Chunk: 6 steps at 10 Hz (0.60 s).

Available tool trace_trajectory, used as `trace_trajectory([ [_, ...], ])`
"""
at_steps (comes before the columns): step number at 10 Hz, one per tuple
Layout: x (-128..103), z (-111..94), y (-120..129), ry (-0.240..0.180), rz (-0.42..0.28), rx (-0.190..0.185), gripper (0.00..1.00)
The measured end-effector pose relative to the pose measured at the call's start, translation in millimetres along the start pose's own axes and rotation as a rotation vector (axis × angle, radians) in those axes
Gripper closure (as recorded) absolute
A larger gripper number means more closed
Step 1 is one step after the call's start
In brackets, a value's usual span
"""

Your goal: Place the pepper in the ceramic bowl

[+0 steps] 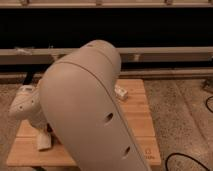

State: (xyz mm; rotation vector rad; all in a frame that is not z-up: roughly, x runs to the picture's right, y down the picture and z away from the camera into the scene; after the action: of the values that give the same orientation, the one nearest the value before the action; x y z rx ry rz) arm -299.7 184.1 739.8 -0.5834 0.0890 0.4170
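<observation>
My large beige arm [85, 110] fills the middle of the camera view and covers most of the wooden table [142, 125]. My gripper [42, 136] hangs at the left, well above the table's front left part, under the rounded wrist [25, 104]. The pepper and the ceramic bowl do not show; they are hidden behind the arm or out of view.
A pale block [120, 93] lies on the table just right of the arm, toward the back. A dark cable [186, 159] loops on the speckled floor at the lower right. A dark wall with a light horizontal rail [170, 52] runs behind the table.
</observation>
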Motion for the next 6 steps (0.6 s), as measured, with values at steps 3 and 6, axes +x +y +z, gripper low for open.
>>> trace_trajectory([
  [3,0,-7,-17,0.004,0.005,0.002,0.67],
  [6,-5,-8,-17,0.002,0.007,0.000,0.39],
])
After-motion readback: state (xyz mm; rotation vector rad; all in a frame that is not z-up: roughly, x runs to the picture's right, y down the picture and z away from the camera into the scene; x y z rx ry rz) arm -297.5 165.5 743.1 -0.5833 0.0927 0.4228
